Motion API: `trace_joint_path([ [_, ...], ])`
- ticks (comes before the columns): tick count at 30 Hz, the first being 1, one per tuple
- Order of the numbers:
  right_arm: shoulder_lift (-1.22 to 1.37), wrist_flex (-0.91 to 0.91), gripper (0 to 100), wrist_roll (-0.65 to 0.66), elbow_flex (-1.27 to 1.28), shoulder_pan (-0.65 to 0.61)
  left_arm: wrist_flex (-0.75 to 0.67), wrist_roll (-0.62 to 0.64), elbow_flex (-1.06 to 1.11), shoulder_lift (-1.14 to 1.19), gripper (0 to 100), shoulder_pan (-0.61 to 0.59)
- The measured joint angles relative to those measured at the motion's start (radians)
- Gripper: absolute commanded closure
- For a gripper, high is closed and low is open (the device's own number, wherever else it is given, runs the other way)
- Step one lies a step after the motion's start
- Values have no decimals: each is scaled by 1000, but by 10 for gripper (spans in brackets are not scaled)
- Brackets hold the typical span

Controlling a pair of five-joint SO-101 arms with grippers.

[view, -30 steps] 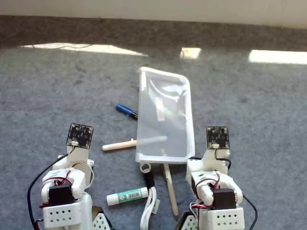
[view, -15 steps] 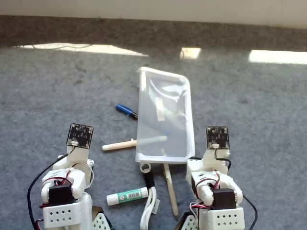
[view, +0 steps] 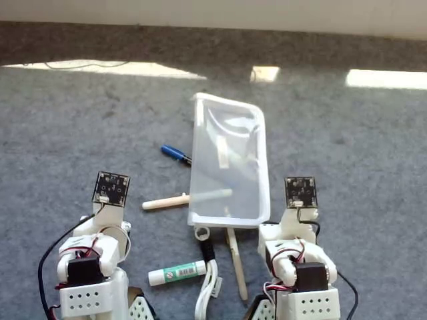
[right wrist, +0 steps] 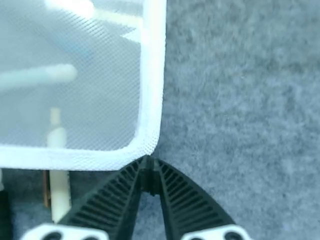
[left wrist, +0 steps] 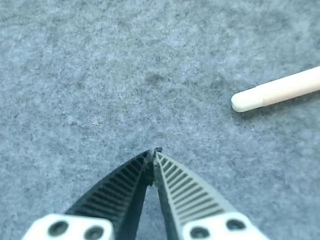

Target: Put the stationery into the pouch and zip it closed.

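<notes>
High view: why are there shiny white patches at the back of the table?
High view: light falls in bright patches across the far side of the grey table. Right wrist view: a glare spot shines on the mesh pouch.

Nothing can be read: no words, numbers or signs are legible. The only printed surface is the green and white label around the glue stick (view: 177, 273), which lies near the short end of the pouch (view: 230, 160) that has the zip ring. The marks on that label are too small to make out.
</notes>
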Motion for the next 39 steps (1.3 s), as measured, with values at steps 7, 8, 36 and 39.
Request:
trace_joint_path([
  [7,0,0,994,0,0,0,-9,0,-18,-2,993,0],
  [8,0,0,994,0,0,0,-18,0,-26,-2,993,0],
  [36,80,74,940,342,-473,-117,8,0,-120,-3,940,-127],
  [39,209,110,940,342,-557,-169,8,0,-120,-3,867,-127],
])
